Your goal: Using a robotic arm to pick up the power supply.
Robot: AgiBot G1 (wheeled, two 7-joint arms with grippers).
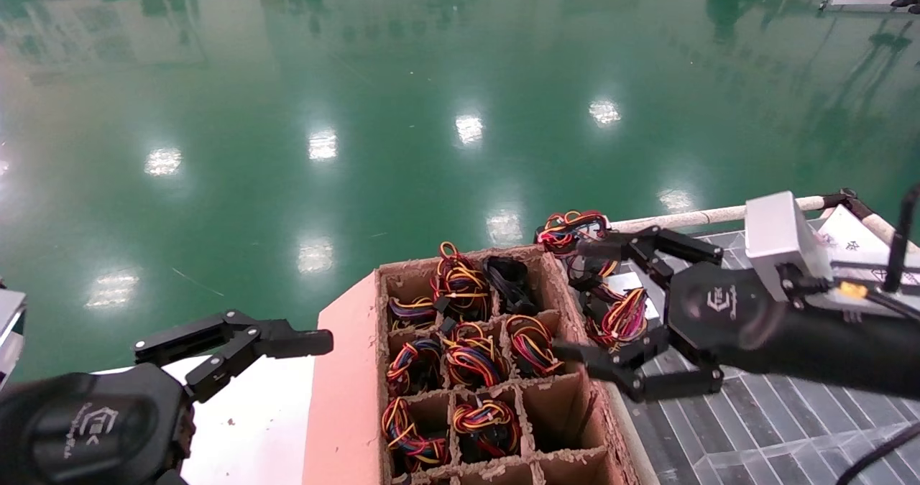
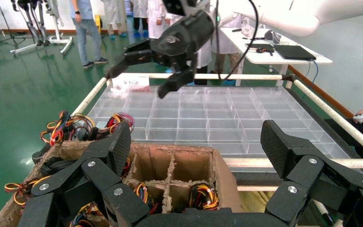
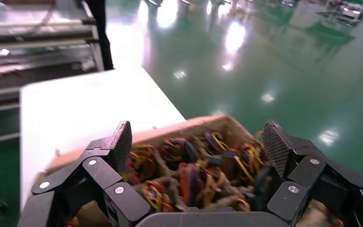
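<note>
- Head view: high vantage, facing forward and down across the cardboard divider box (image 1: 474, 370) to the green floor (image 1: 359, 111) beyond. Left claw (image 1: 237, 345) at lower left, right claw (image 1: 611, 309) at right.
- Left wrist view: mounted close behind its own claw (image 2: 196, 146), facing across the box (image 2: 179, 170) toward the clear compartment tray (image 2: 217, 113). The right claw (image 2: 142, 75) shows farther off above the tray.
- Right wrist view: close behind its own claw (image 3: 198, 146), facing down over the box (image 3: 194, 165) toward the white desk (image 3: 90, 109) and floor (image 3: 264, 56).
- Shared by all three views: the box and its wire bundles.
</note>
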